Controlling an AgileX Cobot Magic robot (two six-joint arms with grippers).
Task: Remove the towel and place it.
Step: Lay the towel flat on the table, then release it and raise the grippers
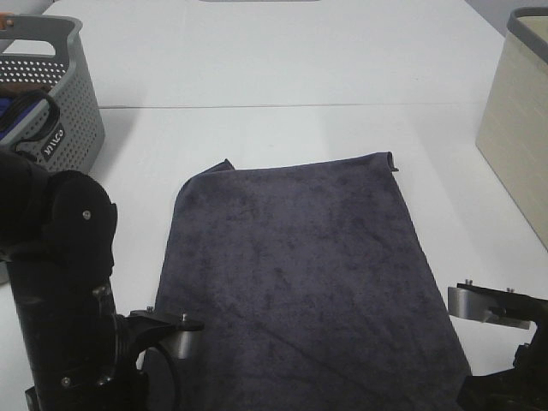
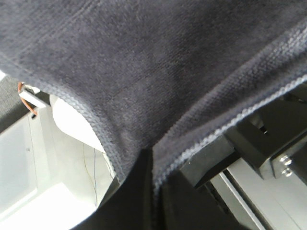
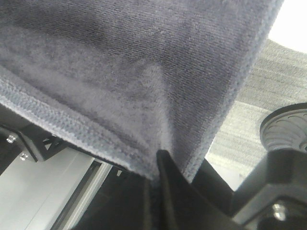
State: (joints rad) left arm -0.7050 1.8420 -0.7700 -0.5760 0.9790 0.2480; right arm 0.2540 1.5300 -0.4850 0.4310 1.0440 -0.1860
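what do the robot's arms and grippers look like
Both arms are matte black. The left arm has bulky rounded joints with small screws and a silver bracket; the right arm carries a similar silver plate. The fingers are black and tapered.

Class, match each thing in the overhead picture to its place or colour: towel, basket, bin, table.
Things:
1 towel
2 basket
3 bin
4 table

Descriptions:
A beige, at the right edge
B white, under everything
C dark grey, spread in the middle
D perforated, far left

Pairs: 1-C, 2-D, 3-A, 4-B
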